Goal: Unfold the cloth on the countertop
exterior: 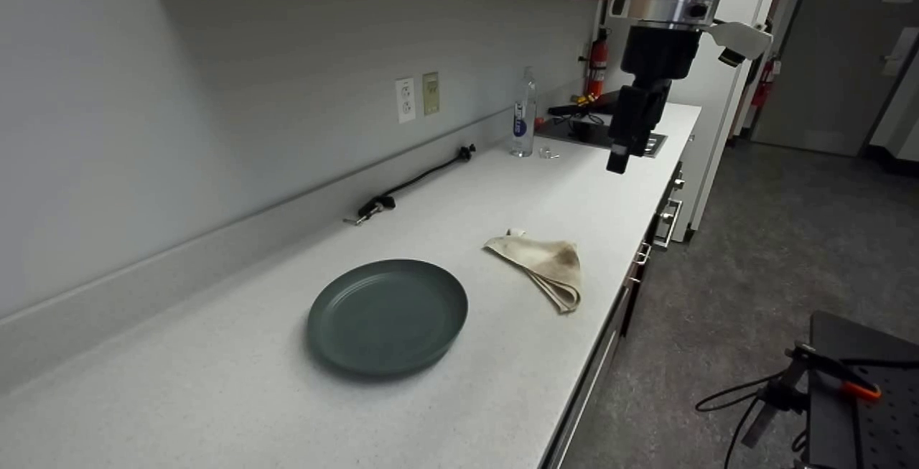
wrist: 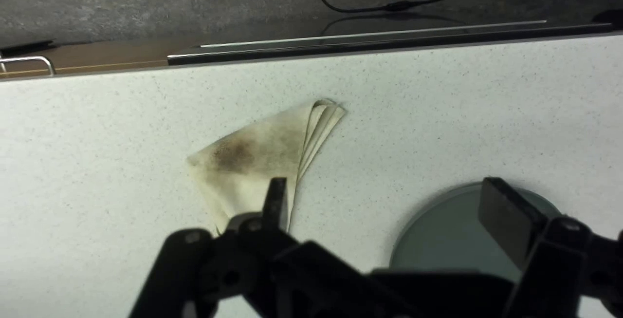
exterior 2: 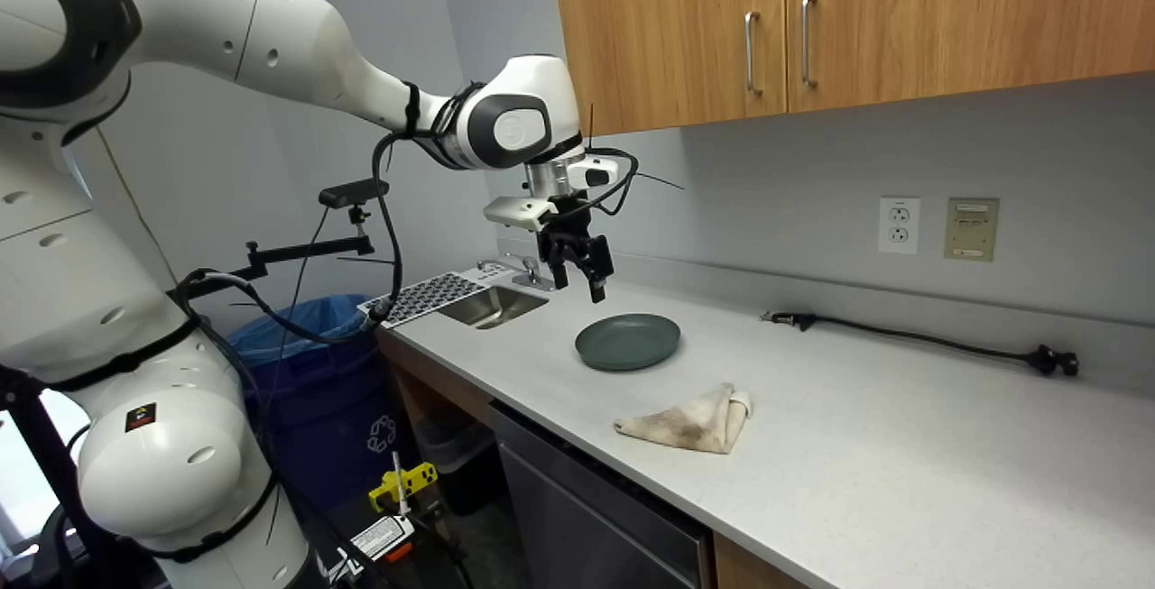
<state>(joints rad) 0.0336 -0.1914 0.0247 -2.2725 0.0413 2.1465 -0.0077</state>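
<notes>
A beige cloth with brown blotches lies folded into a rough triangle on the white countertop. In the wrist view the layered edges of the cloth fan out toward the counter's front edge, and its lower part is hidden behind a finger. My gripper stands open there, its fingers wide apart and part of the cloth, bare counter and plate showing between them. In an exterior view the gripper hangs well above the counter, pointing down, apart from the cloth. Nothing is held.
A dark grey-green plate rests beside the cloth. Along the wall lie a black cable with clamps and, farther down, a clear bottle. A sink is set in the counter's end, and wooden cabinets overhang it.
</notes>
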